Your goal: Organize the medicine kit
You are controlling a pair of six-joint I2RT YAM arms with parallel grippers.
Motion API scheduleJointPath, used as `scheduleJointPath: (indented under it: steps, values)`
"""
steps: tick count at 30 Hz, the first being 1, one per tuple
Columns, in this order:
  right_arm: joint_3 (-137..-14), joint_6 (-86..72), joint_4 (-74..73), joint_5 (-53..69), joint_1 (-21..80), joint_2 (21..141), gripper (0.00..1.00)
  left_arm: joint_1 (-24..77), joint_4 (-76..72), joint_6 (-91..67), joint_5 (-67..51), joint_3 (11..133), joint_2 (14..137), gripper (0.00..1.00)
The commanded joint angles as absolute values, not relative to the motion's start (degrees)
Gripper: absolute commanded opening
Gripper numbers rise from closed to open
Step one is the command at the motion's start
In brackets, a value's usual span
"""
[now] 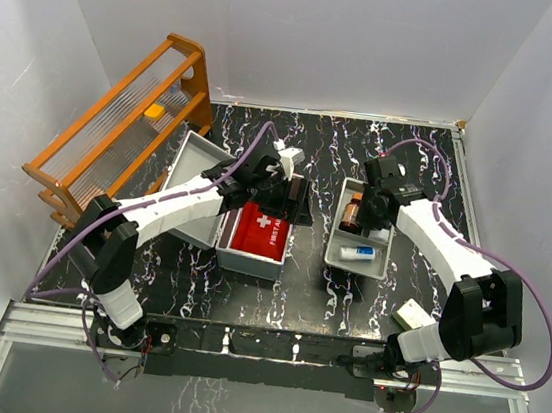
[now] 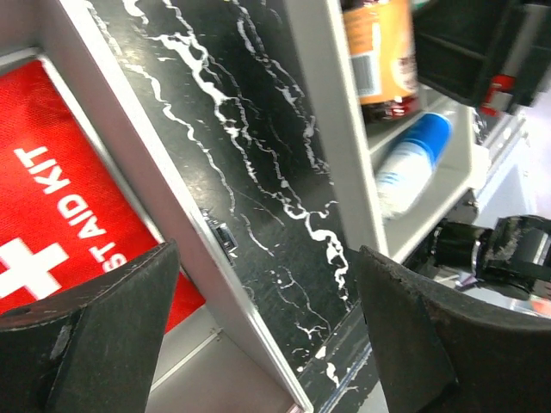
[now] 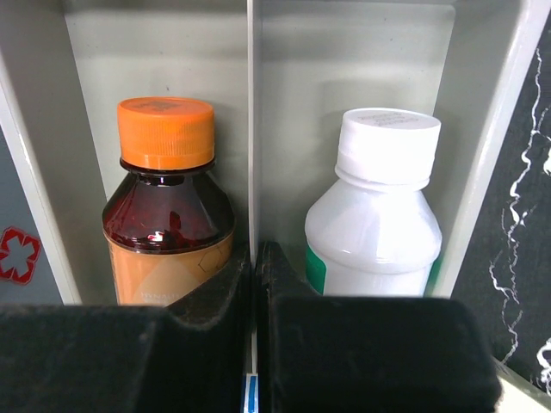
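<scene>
**Medicine kit, lid open, pouch aboard; bottles kept in the side tray.**

Top view: medicine kit (image 1: 249, 261) left of table centre, lid thrown back to the left so the well is reachable, red pouch (image 1: 261, 230) lying flat inside. Left gripper (image 1: 290, 190) hangs over the kit's right edge. Right gripper (image 1: 361, 215) is over the divided tray (image 1: 375, 264) just beside the kit. Orange rack (image 1: 123, 137) stands far left, apart. Left wrist view: jaws spread wide with nothing between them, straddling the kit's wall and the strip of table (image 2: 258, 155) between kit and tray, likely poised to reach across. Right wrist view: fingers closed on the tray's partition (image 3: 252, 129). Amber bottle (image 3: 168, 215) and white bottle (image 3: 374, 224) each sit in their own compartment.
</scene>
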State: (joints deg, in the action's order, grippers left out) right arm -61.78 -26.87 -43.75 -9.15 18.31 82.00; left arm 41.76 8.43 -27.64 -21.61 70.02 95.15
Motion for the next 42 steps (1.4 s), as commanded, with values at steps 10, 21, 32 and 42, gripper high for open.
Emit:
scheduleJointPath:
  steps: [10, 21, 32, 42]
  values:
    - [-74.10, -26.55, -53.68, -8.32, 22.23, 83.35, 0.00, 41.83, 19.64, -22.24, -7.77, 73.99, 81.48, 0.85]
    - [-94.93, -34.60, -61.58, -14.01, 36.23, 95.50, 0.00, 41.70, 28.59, -17.95, 11.22, 79.62, 68.95, 0.91]
    - [-109.90, -43.15, -60.33, -18.77, 44.54, 106.83, 0.00, 41.74, 31.37, -19.12, 26.65, 75.68, 58.63, 0.93]
    - [-115.05, -49.97, -60.05, -21.85, 47.85, 111.29, 0.00, 41.70, 31.41, -25.97, 30.74, 73.63, 51.11, 0.94]
